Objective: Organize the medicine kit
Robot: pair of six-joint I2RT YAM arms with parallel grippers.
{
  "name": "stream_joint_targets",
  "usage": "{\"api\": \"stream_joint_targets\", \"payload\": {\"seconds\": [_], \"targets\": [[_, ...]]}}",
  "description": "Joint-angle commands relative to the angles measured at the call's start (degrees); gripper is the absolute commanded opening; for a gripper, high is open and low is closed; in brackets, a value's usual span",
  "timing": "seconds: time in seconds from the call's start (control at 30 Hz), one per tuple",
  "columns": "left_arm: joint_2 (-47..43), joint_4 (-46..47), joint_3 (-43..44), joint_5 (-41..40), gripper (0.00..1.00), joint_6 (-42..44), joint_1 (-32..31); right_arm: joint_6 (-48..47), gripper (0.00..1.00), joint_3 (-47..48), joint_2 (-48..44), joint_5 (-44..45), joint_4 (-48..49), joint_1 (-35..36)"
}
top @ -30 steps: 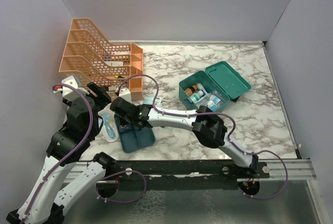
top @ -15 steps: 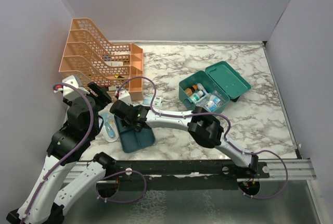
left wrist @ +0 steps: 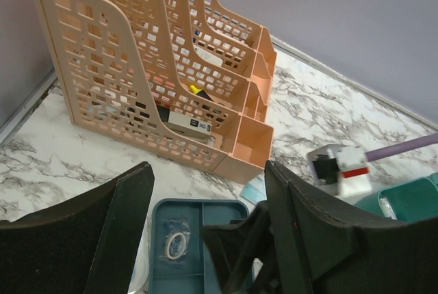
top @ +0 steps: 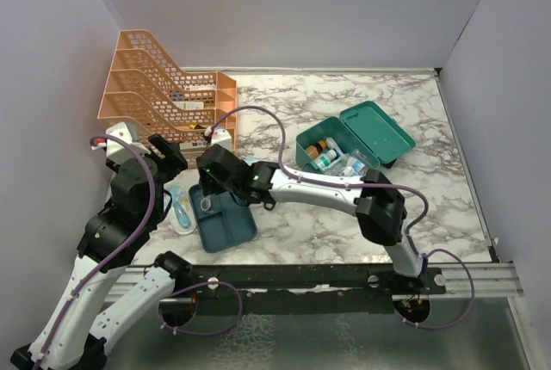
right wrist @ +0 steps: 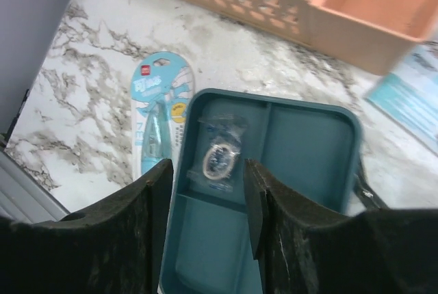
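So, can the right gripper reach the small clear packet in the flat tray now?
Probably yes: the right gripper hangs open over the packet, and nothing covers it in the tray.

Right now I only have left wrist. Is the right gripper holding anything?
Observer: No. The right gripper is open, lined up over a small bagged item in the divided tray.
Operator: Kit lid state?
Observer: The medicine kit is open, its lid tipped back, with bottles inside.
Operator: Anything left of the tray?
Observer: A blue blister pack lies flat on the marble table, beside the tray's left edge.
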Motion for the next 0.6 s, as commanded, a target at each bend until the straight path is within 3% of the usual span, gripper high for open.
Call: {"api": "stream_joint_targets", "payload": {"seconds": [0.0,0.2,0.3,0.57], "targets": [[-0.2,-0.3,-0.7,3.6,0.69,-0.2,0.3,0.4,0.45,-8.2,-6.8,5.6,2.3,-2.3],[-0.4,-0.2,-3.7,6.5,0.7,-2.3,0.3,-2.4,0.46,-15.1,-10.0,8.9,0.2,-5.8],[-0.5,0.0,-5.1,7.1,0.71,-2.9,0.2,-9.3,0.5,-16.5,-9.3,10.8,1.4,-7.2],[-0.5,2.4,-7.5,10.6,0.71,-2.1,0.3,-26.7,0.52,-12.9,-3.2,-0.3,2.4,-10.9]]}}
